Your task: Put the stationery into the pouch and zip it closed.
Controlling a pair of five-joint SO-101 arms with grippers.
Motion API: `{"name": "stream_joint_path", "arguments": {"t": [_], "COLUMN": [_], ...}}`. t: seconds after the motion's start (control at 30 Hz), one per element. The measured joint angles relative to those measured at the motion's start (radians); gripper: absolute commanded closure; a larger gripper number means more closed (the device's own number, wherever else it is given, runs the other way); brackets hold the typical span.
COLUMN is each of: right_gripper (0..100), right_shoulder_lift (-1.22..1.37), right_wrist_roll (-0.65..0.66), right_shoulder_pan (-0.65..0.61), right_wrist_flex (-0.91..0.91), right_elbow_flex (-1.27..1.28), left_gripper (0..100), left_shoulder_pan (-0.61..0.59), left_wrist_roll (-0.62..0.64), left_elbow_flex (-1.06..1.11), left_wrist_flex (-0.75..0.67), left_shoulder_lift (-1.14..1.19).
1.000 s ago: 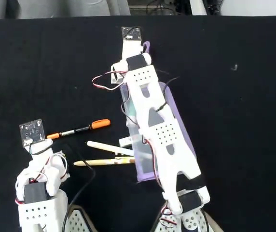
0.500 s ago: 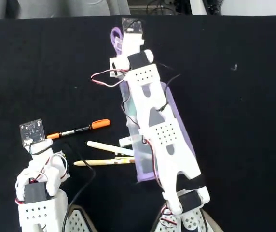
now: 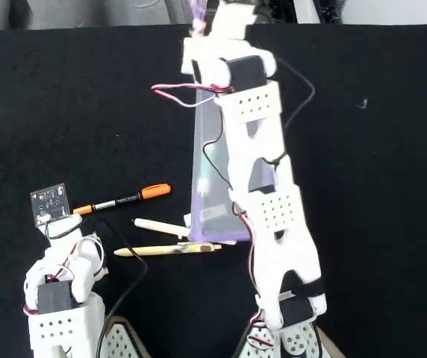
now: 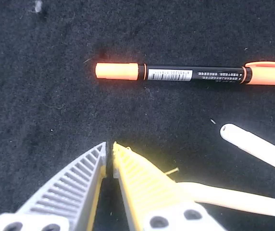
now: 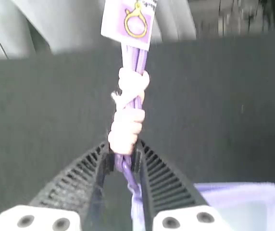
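Observation:
My right gripper [image 5: 123, 156] is shut on the purple strap [image 5: 128, 125] of the pouch, just under its knot and a tag with a gold clasp [image 5: 136, 19]. In the high view the right arm stretches to the table's far edge, gripper [image 3: 198, 26] raised. The translucent purple pouch [image 3: 210, 171] hangs from it, lower end by the pens. An orange marker [image 3: 124, 199] and two cream pens [image 3: 161, 226] [image 3: 169, 250] lie left of the pouch. My left gripper [image 4: 109, 147] is shut and empty, just short of the marker's [image 4: 190, 74] plain end, the cream pens [image 4: 253, 144] [image 4: 233, 199] beside it.
The black table cloth [image 3: 378, 186] is bare to the right of the right arm and across the far left. The left arm [image 3: 60, 298] sits folded at the near left corner. The table's far edge [image 3: 86, 27] runs just behind the raised gripper.
The right arm has risen and reached toward the far edge, pulling the pouch up by its strap so it hangs more upright. The left arm and the pens have not moved.

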Motion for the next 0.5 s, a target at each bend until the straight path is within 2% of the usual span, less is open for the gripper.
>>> {"name": "stream_joint_path", "arguments": {"t": [0.1, 0.33, 0.5], "right_gripper": [98.7, 98.8, 98.8], "right_shoulder_lift": [-0.048, -0.166, -0.221], "right_wrist_roll": [0.049, 0.264, 0.316], "right_shoulder_pan": [0.003, -0.002, -0.015], "right_wrist_flex": [-0.058, -0.242, -0.374], "right_elbow_flex": [0.000, 0.000, 0.000], "left_gripper": [97, 97, 97], "left_shoulder_pan": [0.000, 0.000, 0.000], "left_wrist_roll": [0.000, 0.000, 0.000], "left_elbow_flex": [0.000, 0.000, 0.000], "left_wrist_flex": [0.000, 0.000, 0.000], "left_shoulder_lift": [0.000, 0.000, 0.000]}}
